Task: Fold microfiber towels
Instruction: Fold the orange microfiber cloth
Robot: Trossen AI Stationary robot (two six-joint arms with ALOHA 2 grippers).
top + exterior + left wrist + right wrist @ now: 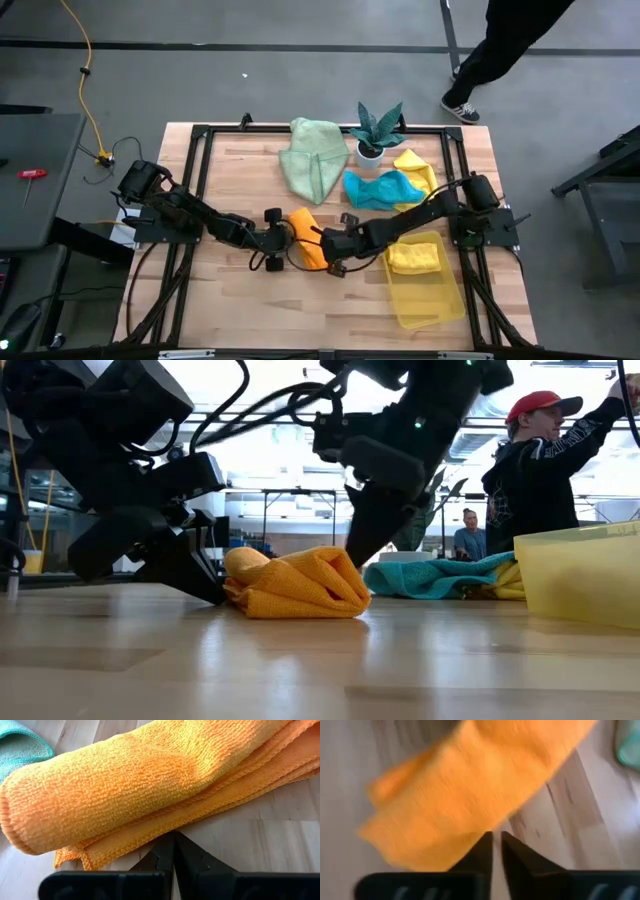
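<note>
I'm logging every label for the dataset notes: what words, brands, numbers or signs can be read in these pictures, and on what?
None can be read in any view.
Orange towel: plain cloth, no tag showing.
Yellow tray: no marking visible.
Person's red cap in the low view: no legible print.

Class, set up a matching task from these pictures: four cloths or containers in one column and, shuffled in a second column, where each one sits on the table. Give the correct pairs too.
Things:
1. orange towel
2. pale green towel
3. teal towel
4. yellow tray

Places:
A. beside the potted plant, at the table's far edge
B. holding a folded yellow towel
C. between the two grippers
D. mid-table, just in front of the plant

Pairs: 1-C, 2-A, 3-D, 4-B
</note>
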